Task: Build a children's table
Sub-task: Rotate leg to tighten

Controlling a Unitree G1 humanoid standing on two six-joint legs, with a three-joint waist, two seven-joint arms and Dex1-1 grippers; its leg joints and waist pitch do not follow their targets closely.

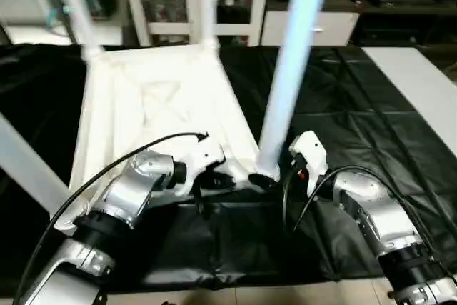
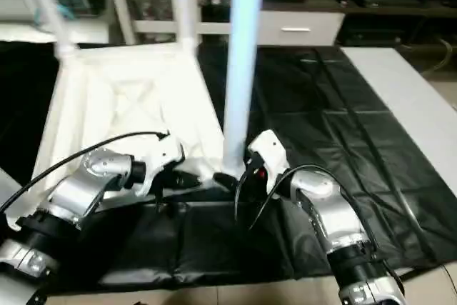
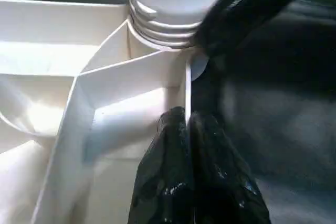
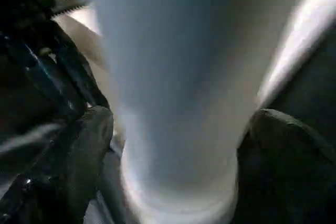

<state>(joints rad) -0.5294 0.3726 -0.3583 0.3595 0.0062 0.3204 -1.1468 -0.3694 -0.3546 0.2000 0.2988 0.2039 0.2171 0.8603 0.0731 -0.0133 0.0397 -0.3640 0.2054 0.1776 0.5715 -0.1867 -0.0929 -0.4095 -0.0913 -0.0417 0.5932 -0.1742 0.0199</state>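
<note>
Head views: large white ribbed plastic square table top [image 1: 153, 105] lies underside-up on the black-covered work table [image 1: 371, 148], so we reach its sockets; long white tapered tube leg [image 1: 289, 76] stands in the near corner socket.

Left wrist: our left gripper [image 3: 188, 129] is pinched on the top's thin rim, likely steadying it.

Right wrist: our right gripper [image 4: 173, 145] straddles the smooth leg, fingers [image 4: 89, 145] spread wide.
</note>
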